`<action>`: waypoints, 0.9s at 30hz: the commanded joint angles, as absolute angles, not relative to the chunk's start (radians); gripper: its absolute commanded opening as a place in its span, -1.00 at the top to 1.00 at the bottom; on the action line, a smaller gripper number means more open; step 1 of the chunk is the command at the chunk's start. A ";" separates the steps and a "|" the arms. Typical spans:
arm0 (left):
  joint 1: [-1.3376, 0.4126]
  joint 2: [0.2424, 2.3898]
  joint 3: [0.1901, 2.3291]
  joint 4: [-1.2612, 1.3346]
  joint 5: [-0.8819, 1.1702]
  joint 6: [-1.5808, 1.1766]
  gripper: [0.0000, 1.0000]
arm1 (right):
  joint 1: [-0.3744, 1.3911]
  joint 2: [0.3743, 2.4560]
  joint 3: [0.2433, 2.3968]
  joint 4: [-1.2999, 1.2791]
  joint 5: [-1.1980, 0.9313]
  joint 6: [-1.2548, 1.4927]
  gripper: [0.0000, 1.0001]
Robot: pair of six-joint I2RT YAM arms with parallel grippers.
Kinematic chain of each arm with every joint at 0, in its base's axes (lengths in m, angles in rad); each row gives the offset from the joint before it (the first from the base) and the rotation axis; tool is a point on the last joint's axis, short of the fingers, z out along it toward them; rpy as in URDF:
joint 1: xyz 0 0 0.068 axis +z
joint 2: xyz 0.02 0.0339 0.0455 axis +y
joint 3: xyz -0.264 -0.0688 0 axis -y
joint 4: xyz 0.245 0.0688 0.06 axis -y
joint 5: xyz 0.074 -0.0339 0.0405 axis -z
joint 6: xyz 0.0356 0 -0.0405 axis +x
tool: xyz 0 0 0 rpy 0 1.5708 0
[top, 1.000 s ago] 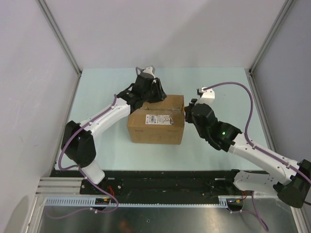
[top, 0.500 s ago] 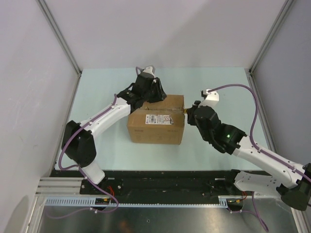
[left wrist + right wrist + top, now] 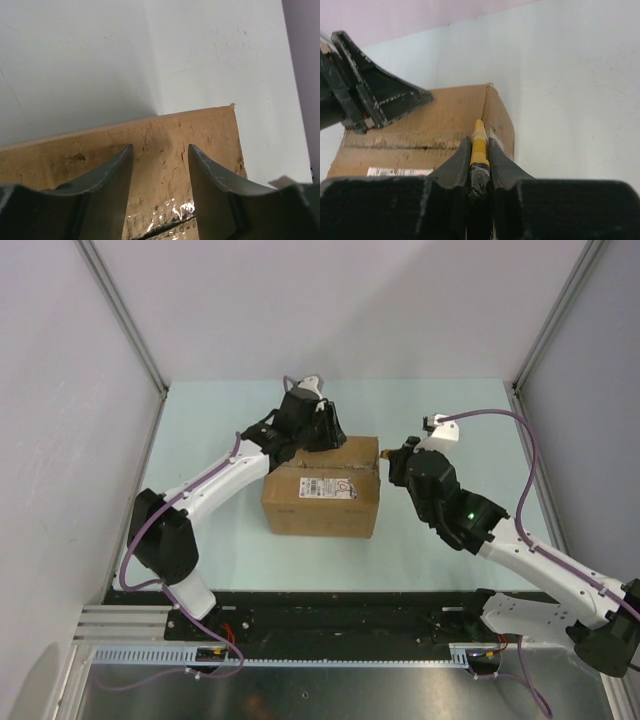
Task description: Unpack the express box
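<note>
The express box (image 3: 320,505), a brown carton with a white barcode label (image 3: 327,486), stands mid-table with its flaps shut and a taped seam (image 3: 405,145) across its top. Over the far left of the box top (image 3: 165,140) hovers my left gripper (image 3: 322,435), jaws open (image 3: 160,147) with only cardboard and glossy tape showing between them; its fingers (image 3: 375,100) also show in the right wrist view. My right gripper (image 3: 392,468) is at the box's right top edge (image 3: 490,107), shut (image 3: 479,142) on a yellow pointed tool (image 3: 479,131). The tool's tip is over that edge.
The pale green table (image 3: 450,410) is fenced by grey walls and metal posts (image 3: 130,325) (image 3: 548,325). A black base rail (image 3: 340,615) runs along the near edge.
My right gripper has shifted a little away from the near edge along the box's right side, still holding the yellow tool. The left jaws have opened slightly wider.
</note>
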State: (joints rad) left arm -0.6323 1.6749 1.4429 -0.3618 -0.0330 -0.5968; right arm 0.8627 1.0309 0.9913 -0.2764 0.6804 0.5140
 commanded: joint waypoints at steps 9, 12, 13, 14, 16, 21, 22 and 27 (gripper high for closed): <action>-0.678 1.683 1.606 -0.502 0.103 -0.448 -0.19 | 0.790 1.101 0.989 -0.169 0.603 0.532 1.00; -0.680 1.706 1.631 -0.502 0.132 -0.446 -0.13 | 0.787 1.115 0.991 -0.152 0.584 0.537 1.00; -0.678 1.712 1.643 -0.502 0.144 -0.446 -0.11 | 0.787 1.118 0.989 -0.149 0.581 0.538 1.00; -0.680 1.718 1.649 -0.502 0.164 -0.446 -0.11 | 0.787 1.121 0.989 -0.147 0.580 0.540 1.00; -0.684 1.739 1.673 -0.502 0.192 -0.436 -0.11 | 0.787 1.124 0.991 -0.156 0.581 0.543 1.00; -0.699 1.799 1.724 -0.502 0.258 -0.393 -0.09 | 0.788 1.091 0.989 -0.225 0.610 0.569 1.00; -0.703 1.819 1.736 -0.502 0.259 -0.376 -0.08 | 0.788 1.079 0.989 -0.236 0.614 0.572 1.00; -0.725 1.858 1.752 -0.502 0.236 -0.333 -0.12 | 0.802 1.000 0.982 -0.307 0.633 0.594 1.00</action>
State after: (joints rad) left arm -0.7006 1.8393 1.6951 -0.4969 0.2226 -0.3985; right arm 0.7910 1.0798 0.9829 -0.2581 0.5903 0.5545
